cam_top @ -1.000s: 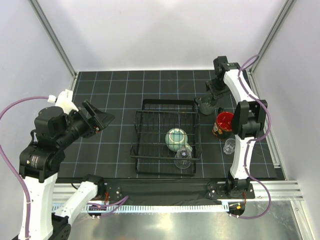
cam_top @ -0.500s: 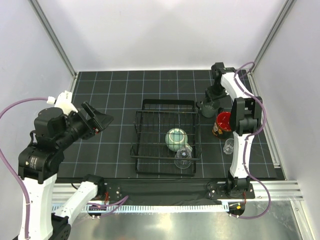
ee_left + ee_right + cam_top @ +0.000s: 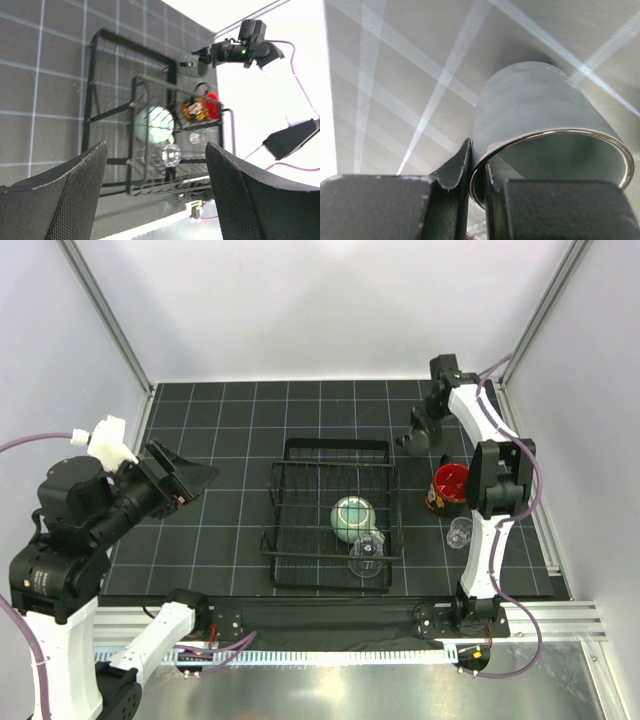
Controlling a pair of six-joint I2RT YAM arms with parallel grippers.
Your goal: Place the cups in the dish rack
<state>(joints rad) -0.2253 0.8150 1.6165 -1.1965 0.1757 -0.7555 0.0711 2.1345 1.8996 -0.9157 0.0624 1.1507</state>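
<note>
My right gripper [image 3: 419, 437] is shut on the rim of the dark grey-green mug [image 3: 416, 443], just right of the rack's far right corner. The right wrist view shows the mug [image 3: 535, 110] with one finger inside the rim and one outside. The black wire dish rack [image 3: 335, 443] holds a pale-green mug [image 3: 352, 517] and a clear glass [image 3: 367, 556]. A dark cup with a red inside [image 3: 447, 484] and another clear glass [image 3: 459, 533] stand right of the rack. My left gripper [image 3: 190, 478] hangs open at the left, empty.
The left wrist view looks across at the rack [image 3: 90, 90], the pale-green mug [image 3: 155, 125] and the red cup [image 3: 202, 107]. The right arm's upright links [image 3: 490, 510] stand beside the red cup and glass. White walls surround the black grid mat [image 3: 220, 430].
My right gripper shut on the rim of the dark grey-green mug and shifted it slightly toward the back. The left arm drew back a little to the left.
</note>
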